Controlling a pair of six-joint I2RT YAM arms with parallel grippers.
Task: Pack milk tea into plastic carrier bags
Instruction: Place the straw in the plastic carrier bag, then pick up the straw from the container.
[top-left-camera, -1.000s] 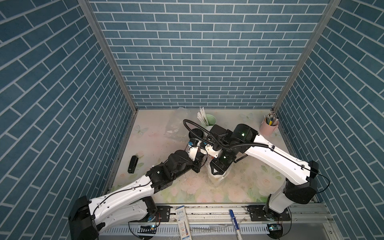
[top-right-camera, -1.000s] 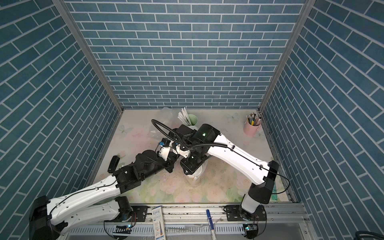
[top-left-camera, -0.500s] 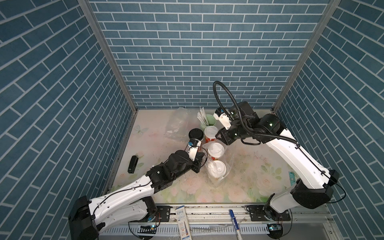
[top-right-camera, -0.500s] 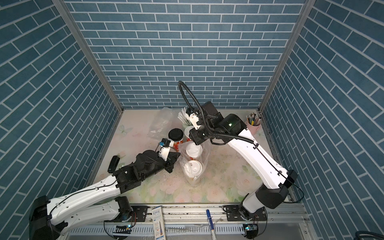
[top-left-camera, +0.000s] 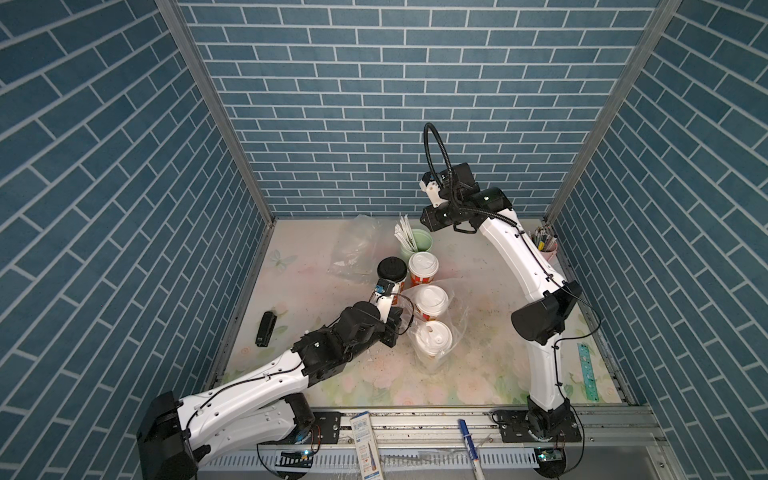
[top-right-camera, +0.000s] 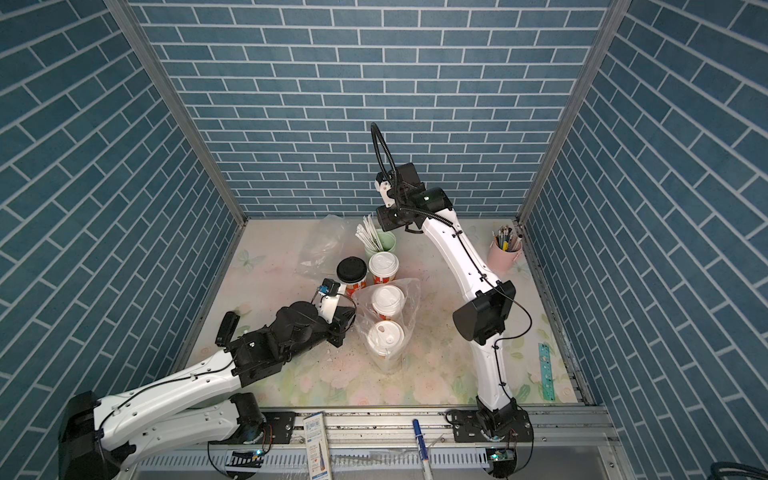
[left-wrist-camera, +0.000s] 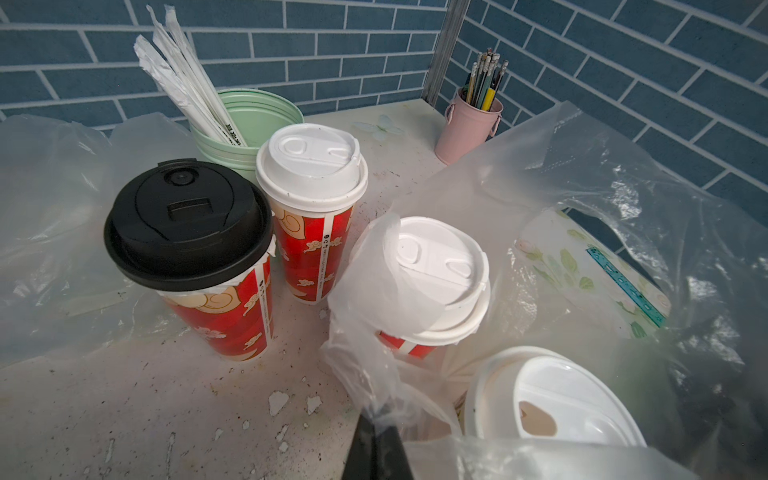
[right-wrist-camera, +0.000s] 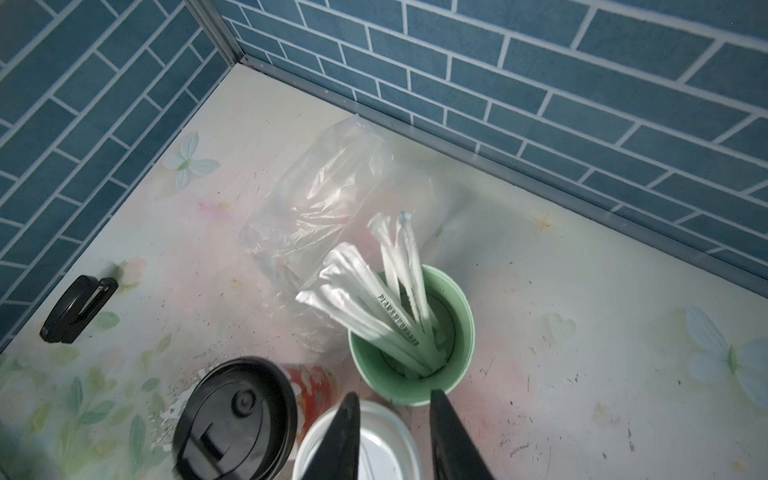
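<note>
1. Left gripper (left-wrist-camera: 374, 440) pressed shut on the rim film of the filled carrier bag (left-wrist-camera: 623, 187), mid-bench. A tug could tip the bagged cups (left-wrist-camera: 440, 274).
2. Right gripper (right-wrist-camera: 392, 395) spread, empty, above the white-lidded red cup (left-wrist-camera: 311, 162). This cup is unbagged beside the black-lidded red cup (left-wrist-camera: 187, 224), and the adjoining straw cup (right-wrist-camera: 415, 374) invites a knock.
3. Spare bag (right-wrist-camera: 328, 195) flat at the bench's rear.

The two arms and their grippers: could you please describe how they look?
The left arm and right arm have glossy white shells, black joint housings and thin black cables clipped alongside. A thick black ribbed hose loops over the right wrist. The left gripper and right gripper have black tapering fingers.
</note>
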